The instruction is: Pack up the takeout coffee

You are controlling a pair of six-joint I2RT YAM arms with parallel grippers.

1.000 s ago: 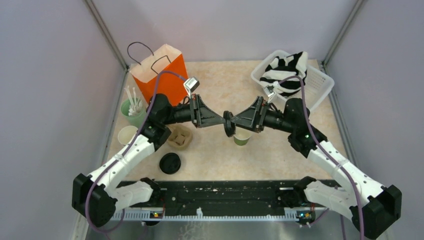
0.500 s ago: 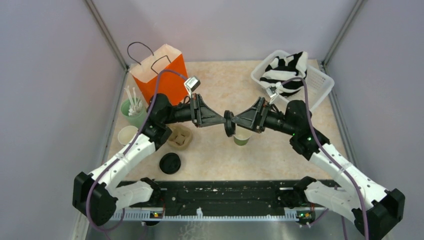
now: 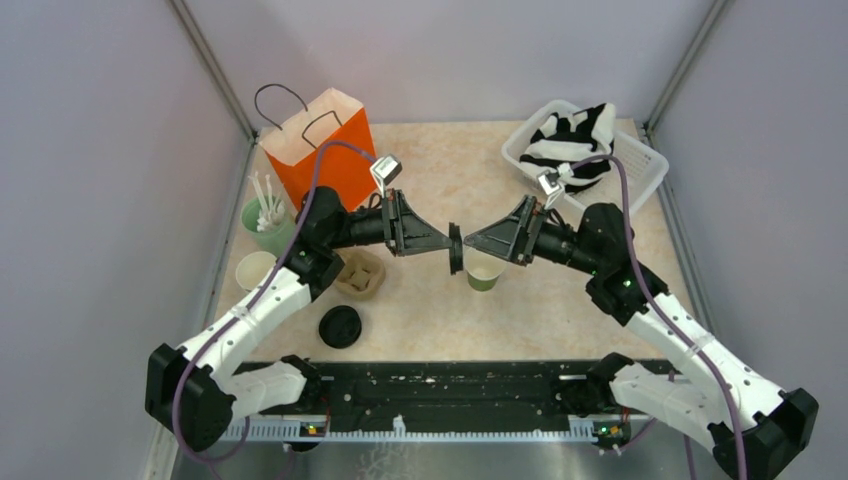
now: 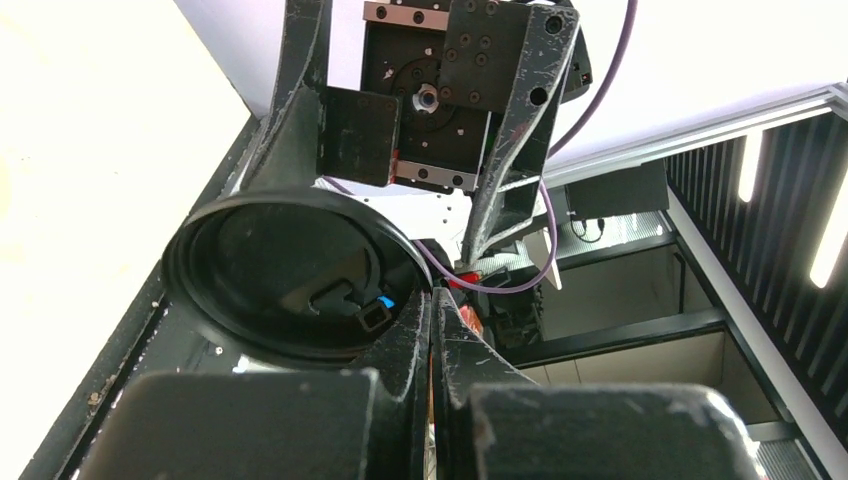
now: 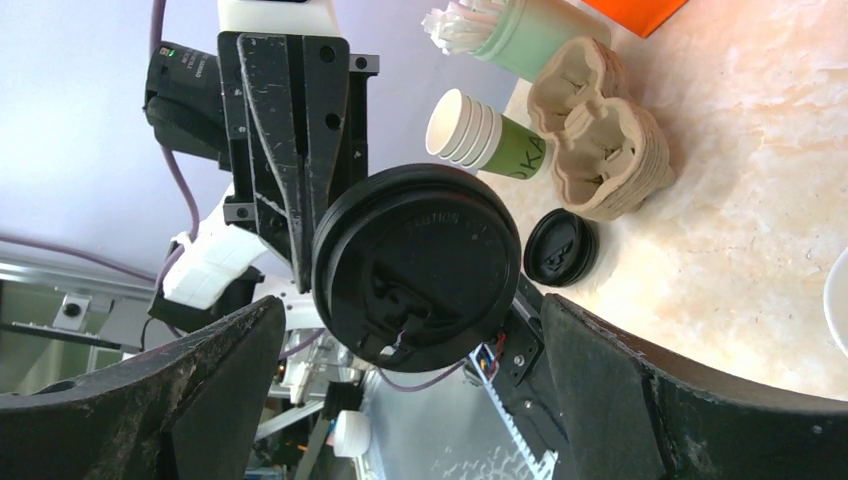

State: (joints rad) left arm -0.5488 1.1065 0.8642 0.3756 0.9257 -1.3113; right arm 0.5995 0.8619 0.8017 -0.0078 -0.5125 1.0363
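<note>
Capping is pending: your left gripper pinches the black lid beside the lidless green cup; your right gripper gapes empty. Bagging remains.

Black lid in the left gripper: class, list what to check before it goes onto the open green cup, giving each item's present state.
1. Is the left gripper shut on the lid? ok.
2. Is the right gripper open and apart from the lid? ok.
3. Is the cup upright with its mouth uncovered? ok.
4. Is the lid level above the cup? not ok; it stands on edge, off to one side.
5. Is the cup filled? cannot tell.
</note>
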